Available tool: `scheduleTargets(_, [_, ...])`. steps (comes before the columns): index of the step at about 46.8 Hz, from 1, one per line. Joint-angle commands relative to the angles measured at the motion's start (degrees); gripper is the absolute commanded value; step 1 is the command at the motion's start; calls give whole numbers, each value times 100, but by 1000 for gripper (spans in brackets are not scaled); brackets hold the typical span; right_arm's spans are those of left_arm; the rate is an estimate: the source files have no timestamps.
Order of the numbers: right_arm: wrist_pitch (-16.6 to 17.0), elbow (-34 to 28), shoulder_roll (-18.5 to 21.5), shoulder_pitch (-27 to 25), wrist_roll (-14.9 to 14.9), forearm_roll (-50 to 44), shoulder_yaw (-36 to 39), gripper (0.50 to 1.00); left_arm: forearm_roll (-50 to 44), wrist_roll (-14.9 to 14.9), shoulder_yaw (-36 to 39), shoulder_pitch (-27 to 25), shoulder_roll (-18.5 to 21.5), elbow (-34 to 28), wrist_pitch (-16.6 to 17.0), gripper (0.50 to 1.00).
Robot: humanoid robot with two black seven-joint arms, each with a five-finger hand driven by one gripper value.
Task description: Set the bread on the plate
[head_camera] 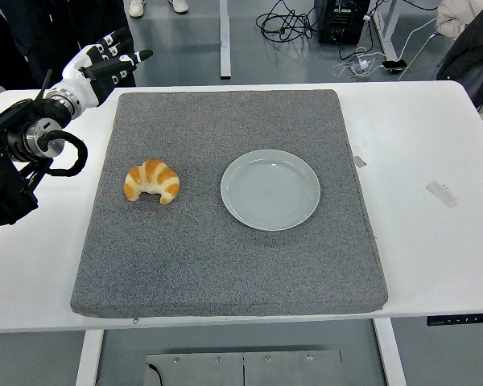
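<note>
A grey felt mat (pixel 225 265) is lying across the middle of a white table (pixel 435 265), its near edge running close to the table's front edge. On the mat, a golden croissant (pixel 152 181) is sitting on the left half, its curved ends pointing toward the near side. Just to its right, apart from it, a pale grey plate (pixel 270 190) is resting flat and holding nothing. A small strip of tape (pixel 441 194) is lying on the bare tabletop to the right of the mat, and a smaller scrap (pixel 360 161) is sitting beside the mat's right edge. Farther back on the left, the robot's black left arm (pixel 20 161) is reaching in from the picture's edge, a cable looping beside its wrist. Its left hand (pixel 103 64) is hovering over the table's far left corner, beyond the mat's corner and well apart from the croissant, fingers stretched out straight and gripping nothing. Beyond the table, cables (pixel 294 20) are trailing across the grey floor, and a person's dark legs (pixel 64 24) are standing at the top left.
</note>
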Motion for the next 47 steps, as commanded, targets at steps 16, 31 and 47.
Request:
scheduleTargets(16, [0,0,0,0,0,0,0,1000,742,-44,721,17,1146,-1775,259,978])
scheduleTargets(31, [0,0,0,0,0,0,0,1000,2641,35,1564,-18,1999,-3410,954,978])
scheduleTargets(47, [0,0,0,0,0,0,0,1000,3942,18,2180,-27,2404,-3912,971,972])
